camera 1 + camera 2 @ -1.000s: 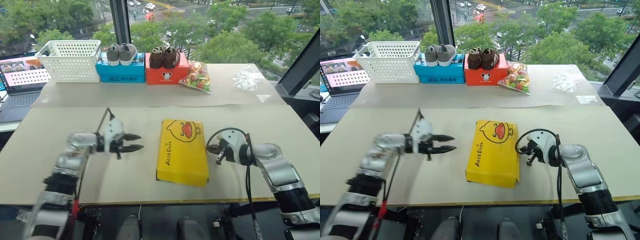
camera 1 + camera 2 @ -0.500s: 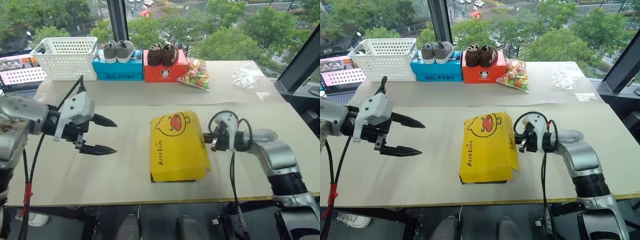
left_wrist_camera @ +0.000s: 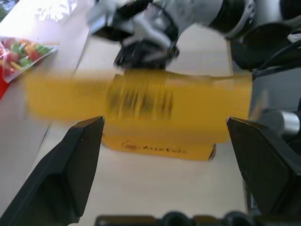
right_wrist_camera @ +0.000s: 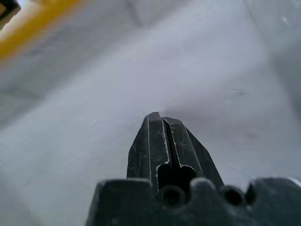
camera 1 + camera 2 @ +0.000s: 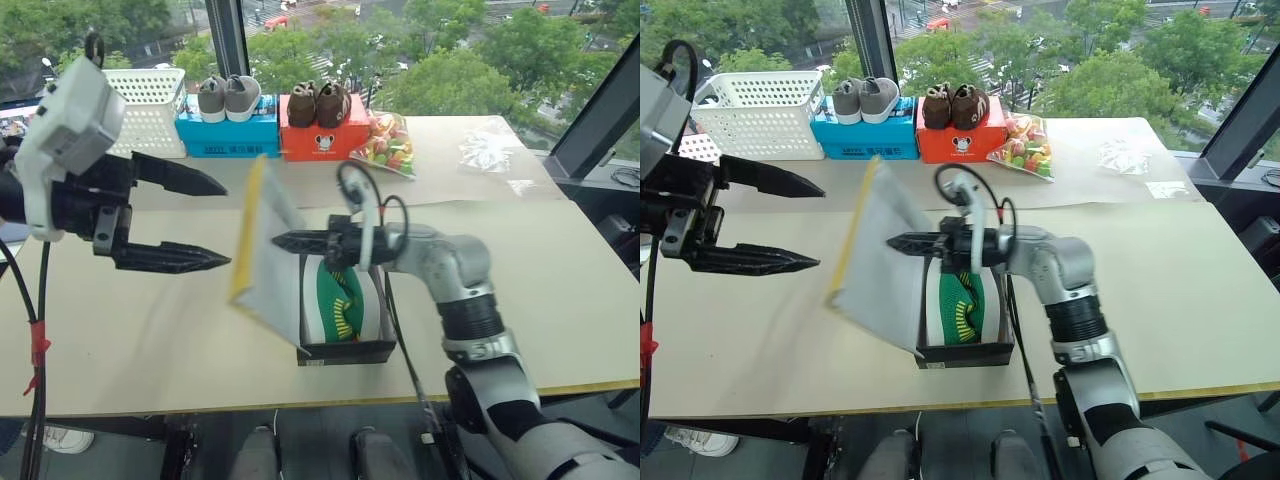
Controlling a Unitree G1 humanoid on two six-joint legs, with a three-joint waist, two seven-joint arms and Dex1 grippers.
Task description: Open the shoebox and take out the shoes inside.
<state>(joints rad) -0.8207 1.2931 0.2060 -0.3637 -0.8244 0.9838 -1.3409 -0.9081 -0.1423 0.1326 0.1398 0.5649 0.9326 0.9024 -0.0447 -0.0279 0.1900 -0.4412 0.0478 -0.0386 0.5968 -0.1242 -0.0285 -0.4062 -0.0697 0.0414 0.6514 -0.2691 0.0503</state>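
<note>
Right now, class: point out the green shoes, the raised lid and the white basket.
green shoes (image 5: 340,298): left eye view, insole.
raised lid (image 5: 262,262): left eye view, white underside.
white basket (image 5: 765,115): right eye view, front wall.

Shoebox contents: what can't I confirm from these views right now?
- Shoes: head views, the raised lid and the right gripper's arm cover part; a second shoe can't be confirmed.
- Lid hinge: hidden behind the lid.
- Left wrist view: lid blurred, print unreadable.
- Right gripper's contact with the lid: right wrist view, too close to tell.
</note>
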